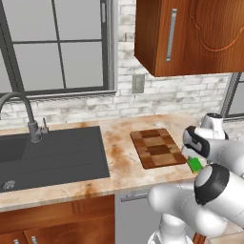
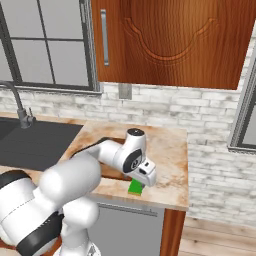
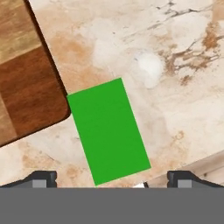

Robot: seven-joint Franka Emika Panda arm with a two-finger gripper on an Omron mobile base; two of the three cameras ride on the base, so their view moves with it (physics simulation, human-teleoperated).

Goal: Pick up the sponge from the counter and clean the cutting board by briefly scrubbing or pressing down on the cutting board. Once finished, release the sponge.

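Lying under open hand (image 3: 111,178): sponge (image 3: 108,131)

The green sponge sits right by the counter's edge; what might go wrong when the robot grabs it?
The sponge lies flat on the counter close to its front edge, so a nudge from the open fingers could push it off. One corner touches the cutting board, so a finger might catch the board instead.

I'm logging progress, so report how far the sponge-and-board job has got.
Done: the arm has reached the flat bright green sponge. It lies on the beige mottled stone counter, by a corner of the checkered wooden cutting board. In hand: the open gripper hangs over the sponge, gripping nothing. Left: grasp, scrub the board, release.
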